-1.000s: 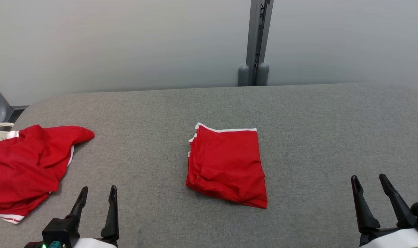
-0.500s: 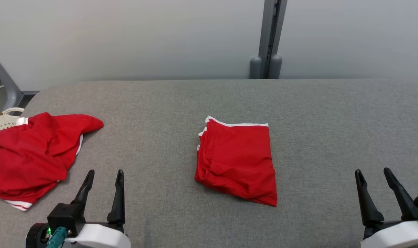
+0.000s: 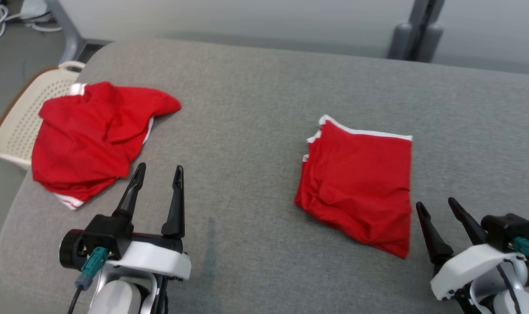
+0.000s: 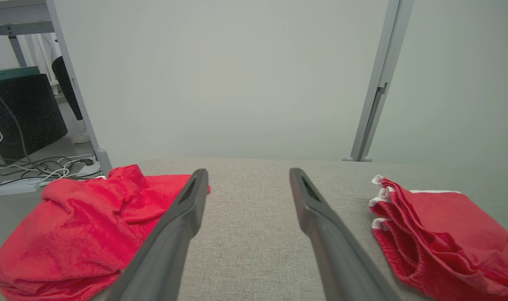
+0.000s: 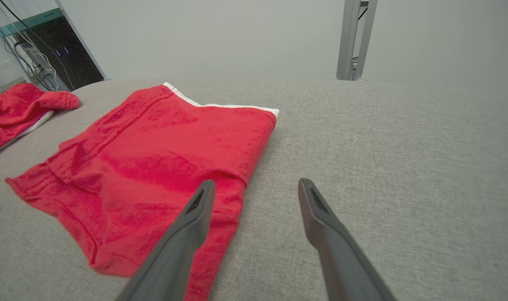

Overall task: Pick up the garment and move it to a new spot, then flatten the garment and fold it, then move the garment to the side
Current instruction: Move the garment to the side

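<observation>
- Head camera has swung left and dipped since a second ago, shifting the whole view. Both garments lie as before on the counter (image 3: 256,87).
- Folded garment (image 3: 360,183): a compact rectangle at mid-counter. Picking up, flattening and folding appear complete for this piece.
- Crumpled garment (image 3: 90,135): well left of the folded garment, at the counter's end, partly over a basket (image 3: 16,122). It shows no sign of handling.
- Left hand (image 3: 160,166): fingers apart and empty, well left of the folded garment and close beside the crumpled one. It touches neither.
- Right hand (image 3: 435,203): fingers apart and empty, just right of the folded garment's near corner, not touching it.
- Assessment: the folded garment awaits only its move aside. The crumpled garment has every step outstanding.
</observation>
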Controlling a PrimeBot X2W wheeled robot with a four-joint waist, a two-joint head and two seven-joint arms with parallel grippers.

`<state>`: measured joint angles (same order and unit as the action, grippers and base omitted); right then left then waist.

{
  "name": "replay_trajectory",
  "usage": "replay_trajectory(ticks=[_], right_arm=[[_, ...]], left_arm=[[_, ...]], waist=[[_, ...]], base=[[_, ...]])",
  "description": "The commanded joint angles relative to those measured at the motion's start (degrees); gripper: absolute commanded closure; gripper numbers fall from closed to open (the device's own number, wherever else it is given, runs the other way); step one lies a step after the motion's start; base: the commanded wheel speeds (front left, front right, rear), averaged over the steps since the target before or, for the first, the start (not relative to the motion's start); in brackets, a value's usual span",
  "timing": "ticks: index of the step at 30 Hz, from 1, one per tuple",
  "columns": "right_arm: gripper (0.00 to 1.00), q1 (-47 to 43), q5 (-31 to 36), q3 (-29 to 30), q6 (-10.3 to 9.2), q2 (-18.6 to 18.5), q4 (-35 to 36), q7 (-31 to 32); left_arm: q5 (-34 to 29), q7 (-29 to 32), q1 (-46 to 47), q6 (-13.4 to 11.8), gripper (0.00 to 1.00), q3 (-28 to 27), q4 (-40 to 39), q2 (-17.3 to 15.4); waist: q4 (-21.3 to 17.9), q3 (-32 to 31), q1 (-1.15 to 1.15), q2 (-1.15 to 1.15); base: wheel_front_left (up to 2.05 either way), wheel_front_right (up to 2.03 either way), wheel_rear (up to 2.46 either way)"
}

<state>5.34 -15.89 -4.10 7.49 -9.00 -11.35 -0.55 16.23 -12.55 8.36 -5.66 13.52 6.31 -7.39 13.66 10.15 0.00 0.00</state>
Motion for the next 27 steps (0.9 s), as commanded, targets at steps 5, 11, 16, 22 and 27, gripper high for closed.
replay_trajectory(ticks=[5,11,16,22,27], right_arm=[[0.0,4.56,-2.16,-2.4,0.01,-1.22,-6.81,-0.87],[0.0,7.66,-4.76,-5.54,0.01,-2.11,-15.19,2.23],[0.32,9.04,-7.96,-9.11,-0.01,-3.09,-18.37,5.02],[1.0,11.4,-9.99,-11.75,-0.01,-4.72,-18.11,4.93],[1.0,13.08,-11.28,-14.17,-0.07,-5.93,-17.06,3.44]], left_arm=[[0.16,-1.21,2.82,0.62,0.0,0.58,1.69,0.79],[0.36,-2.12,4.23,0.99,0.0,0.97,3.24,1.64],[0.28,-2.44,4.41,1.0,0.0,0.87,3.84,1.86],[-0.18,-2.57,4.58,1.07,0.0,0.71,3.77,1.63],[-0.62,-2.62,4.25,1.12,0.0,0.66,3.33,0.72]], waist=[[4.14,3.74,0.0,0.0],[5.28,4.64,0.0,0.0],[4.99,4.8,0.0,0.0],[3.08,4.71,0.0,0.0],[-1.21,4.02,0.0,0.0]], base=[[0.0,0.0,0.0],[0.0,0.0,0.0],[0.0,0.0,0.0],[0.0,0.0,0.0],[0.0,0.0,0.0]])
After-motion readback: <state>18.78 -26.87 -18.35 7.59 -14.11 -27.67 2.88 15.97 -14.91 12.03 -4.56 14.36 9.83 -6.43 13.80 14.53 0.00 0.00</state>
